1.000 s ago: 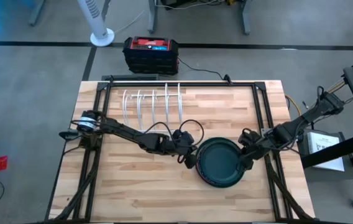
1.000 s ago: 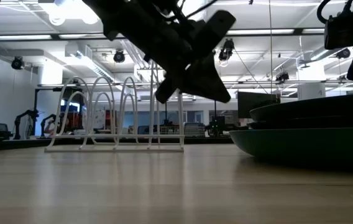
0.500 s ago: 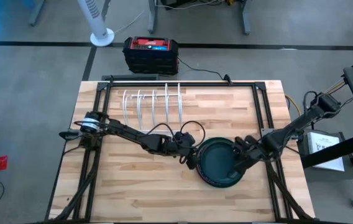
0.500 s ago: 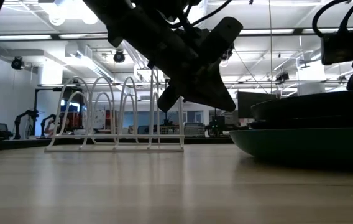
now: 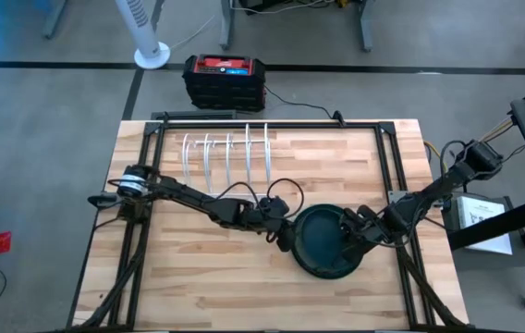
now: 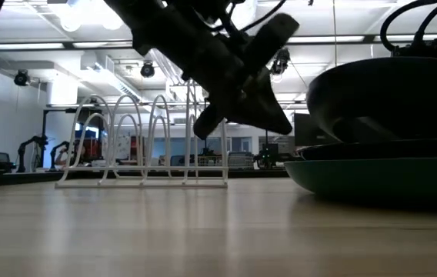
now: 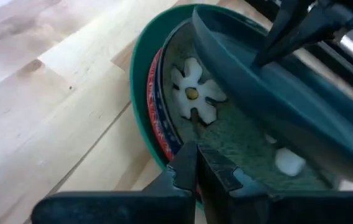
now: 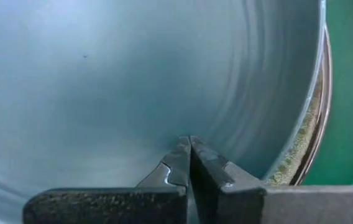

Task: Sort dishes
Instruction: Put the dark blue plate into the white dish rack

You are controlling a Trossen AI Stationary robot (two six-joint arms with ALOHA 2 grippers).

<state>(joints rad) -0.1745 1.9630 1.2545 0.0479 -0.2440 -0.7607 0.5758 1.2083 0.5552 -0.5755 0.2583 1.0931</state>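
Dishes sit in a stack near the middle of the wooden table [image 5: 198,268], and the right gripper [image 8: 189,163] is at the top one: its two dark fingers are pressed together, tips against the inner surface of the dark teal round plate [image 5: 323,239]. That plate is tilted — one edge lifted off the pile, seen plainly in the low view [image 6: 388,96] and from the left wrist [image 7: 276,93]. The closed fingers do not pinch the rim. Beneath it lies an olive mottled plate with a white flower mark [image 7: 226,124], then a red-rimmed plate [image 7: 158,106], all nested in a plain green plate [image 7: 138,93] (the bottom one, resting flat on the wood). The left gripper [image 7: 196,171], fingers likewise shut, hovers just beside the stack's left edge — above the table [image 6: 241,100], holding nothing. Behind it, toward the far side, stands a white wire dish rack [image 5: 227,155].
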